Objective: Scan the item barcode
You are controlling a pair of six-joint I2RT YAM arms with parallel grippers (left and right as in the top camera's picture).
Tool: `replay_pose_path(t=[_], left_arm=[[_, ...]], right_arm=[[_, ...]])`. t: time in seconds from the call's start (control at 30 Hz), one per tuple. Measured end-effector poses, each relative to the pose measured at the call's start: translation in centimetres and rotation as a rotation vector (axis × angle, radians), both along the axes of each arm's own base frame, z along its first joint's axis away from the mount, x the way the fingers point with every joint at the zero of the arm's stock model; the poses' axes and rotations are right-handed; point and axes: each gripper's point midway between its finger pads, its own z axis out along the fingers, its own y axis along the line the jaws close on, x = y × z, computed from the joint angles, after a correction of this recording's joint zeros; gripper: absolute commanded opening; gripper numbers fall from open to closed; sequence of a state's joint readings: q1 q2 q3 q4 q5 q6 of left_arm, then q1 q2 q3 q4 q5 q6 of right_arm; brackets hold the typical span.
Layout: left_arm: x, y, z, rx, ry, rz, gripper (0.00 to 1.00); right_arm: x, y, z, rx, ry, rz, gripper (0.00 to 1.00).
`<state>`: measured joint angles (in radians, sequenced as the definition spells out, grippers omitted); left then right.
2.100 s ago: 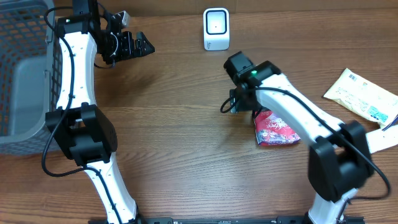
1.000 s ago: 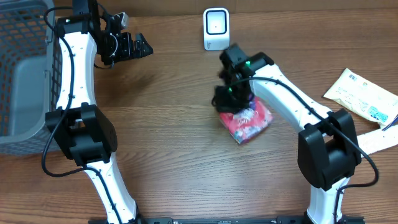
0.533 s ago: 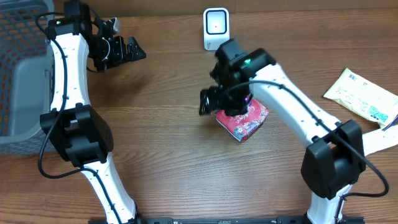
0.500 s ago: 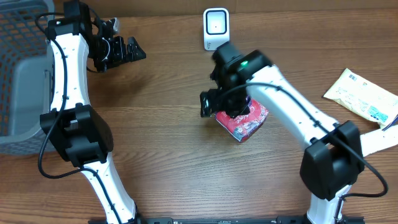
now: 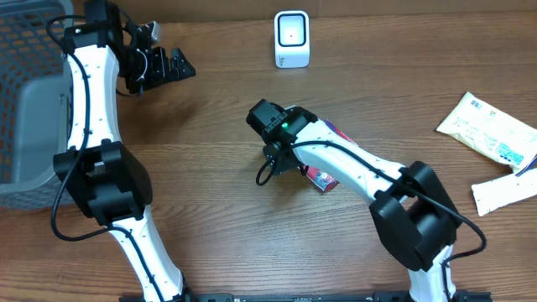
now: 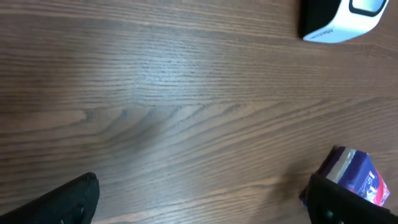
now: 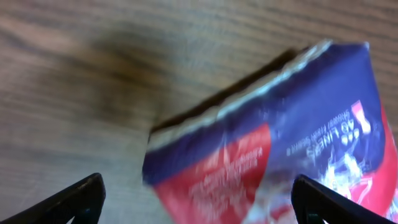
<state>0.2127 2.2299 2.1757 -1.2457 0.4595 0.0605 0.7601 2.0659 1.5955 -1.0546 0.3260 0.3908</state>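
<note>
Right wrist view: the packet of liners lies loose on the surface (image 7: 74, 93) under the right gripper (image 7: 199, 208), jaws wide apart, well short of the scanner (image 5: 292, 39). The left gripper (image 5: 172, 65) gapes too, holding nothing. My worry: 1 skewed regrasp crumples the foil, and the barcode probably won't read.

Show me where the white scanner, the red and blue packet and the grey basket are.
white scanner (image 5: 291, 39): overhead view, on its front face.
red and blue packet (image 7: 280, 149): right wrist view, on its printed side.
grey basket (image 5: 29, 42): overhead view, on its mesh wall.
</note>
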Motion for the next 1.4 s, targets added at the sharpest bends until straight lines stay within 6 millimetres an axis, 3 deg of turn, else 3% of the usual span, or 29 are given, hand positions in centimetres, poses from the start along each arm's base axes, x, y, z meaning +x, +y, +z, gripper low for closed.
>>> replay_pose_path(t=[0.1, 0.17, 0.37, 0.57, 0.77, 0.9, 1.07, 1.2, 1.3, 1.4], left_arm=[[0.0, 0.9, 0.0, 0.001, -0.004, 0.017, 1.0], [0.0, 1.6, 0.0, 0.001, -0.004, 0.033, 1.0], [-0.1, 2.7, 0.0, 0.001, -0.003, 0.053, 1.0], [-0.1, 2.9, -0.1, 0.016, -0.002, 0.057, 1.0], [0.1, 3.2, -0.1, 0.033, -0.01, 0.062, 1.0], [0.3, 3.4, -0.1, 0.039, -0.018, 0.064, 1.0], [0.2, 3.5, -0.1, 0.042, -0.017, 0.066, 1.0], [-0.2, 3.5, -0.2, 0.04, 0.004, 0.07, 1.0], [-0.7, 3.5, -0.4, 0.035, 0.025, 0.072, 1.0], [-1.1, 3.4, -0.5, 0.029, 0.046, 0.076, 1.0]], right_arm=[[0.7, 0.3, -0.4, -0.002, -0.03, -0.003, 0.94], [1.0, 0.5, -1.0, -0.006, -0.04, -0.006, 0.87], [1.2, -0.7, -2.6, -0.099, -0.045, -0.015, 0.44], [1.0, -1.1, -2.4, -0.155, -0.065, -0.01, 0.04], [0.4, -0.7, -1.8, -0.159, -0.012, -0.003, 0.04], [-1.3, 2.0, -1.1, -0.016, 0.124, 0.012, 0.04], [-4.3, 10.2, 3.0, 0.415, 0.362, 0.131, 0.04], [-6.0, 16.2, 9.6, 0.858, 0.534, 0.294, 0.04], [-5.4, 17.1, 13.7, 1.125, 0.623, 0.369, 0.04], [-3.1, 15.7, 16.7, 1.323, 0.645, 0.411, 0.04]])
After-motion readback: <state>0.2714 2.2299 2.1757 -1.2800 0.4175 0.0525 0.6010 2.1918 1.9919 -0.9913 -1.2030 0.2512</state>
